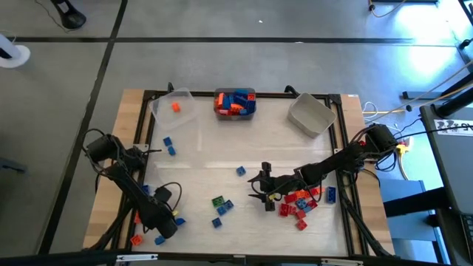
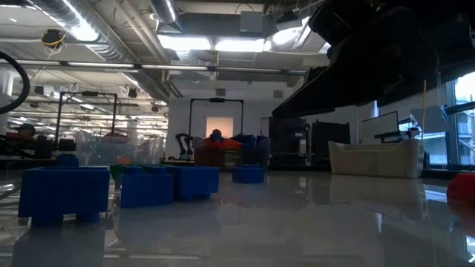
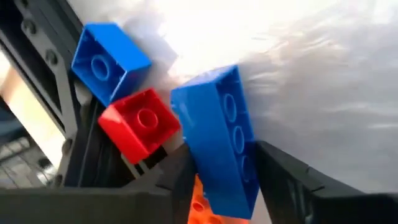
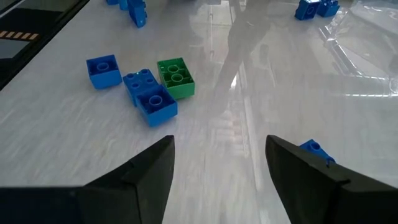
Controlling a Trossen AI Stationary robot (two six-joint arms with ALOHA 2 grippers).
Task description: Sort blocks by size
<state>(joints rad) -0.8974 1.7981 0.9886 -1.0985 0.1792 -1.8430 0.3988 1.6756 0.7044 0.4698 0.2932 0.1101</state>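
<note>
My left gripper (image 1: 167,222) points steeply down at the table's near left corner. In the left wrist view a long blue block (image 3: 219,140) stands between its fingers, beside a red block (image 3: 139,124), a small blue block (image 3: 109,59) and an orange one (image 3: 204,210). My right gripper (image 1: 262,190) hovers open mid-table, left of a heap of red blocks (image 1: 298,204). Ahead of it a green block (image 4: 176,77) and blue blocks (image 4: 146,93) lie on the table, clear of its fingers. My left gripper is closing on the long blue block's near end (image 3: 231,186), one finger (image 3: 179,182) on each long side. The fingers come from above, slanting, and lie across the block. Its far end (image 3: 205,87) touches the red block. Whether it rests on the table is hidden.
Along the far edge stand a clear bin (image 1: 174,109) holding one orange block, a bin (image 1: 235,103) full of blue and orange blocks, and a grey bin (image 1: 310,115). Loose blue blocks (image 1: 168,145) lie at the left. The black frame rail (image 3: 43,93) runs close behind the left gripper.
</note>
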